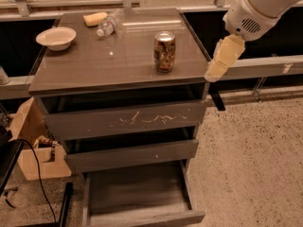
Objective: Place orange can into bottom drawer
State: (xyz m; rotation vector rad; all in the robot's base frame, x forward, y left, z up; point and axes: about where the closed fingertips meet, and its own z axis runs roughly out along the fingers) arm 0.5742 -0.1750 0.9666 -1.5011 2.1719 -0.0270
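Grey-brown cabinet (118, 67), patterned can (164, 51).
Can's label mottled brown-orange and white, top silver; bottom drawer (142, 219) plain grey-brown, upper drawer front (125, 120) scratched white; pale yellow gripper (214, 72) at the cabinet's right edge, bowl (56, 38) white.
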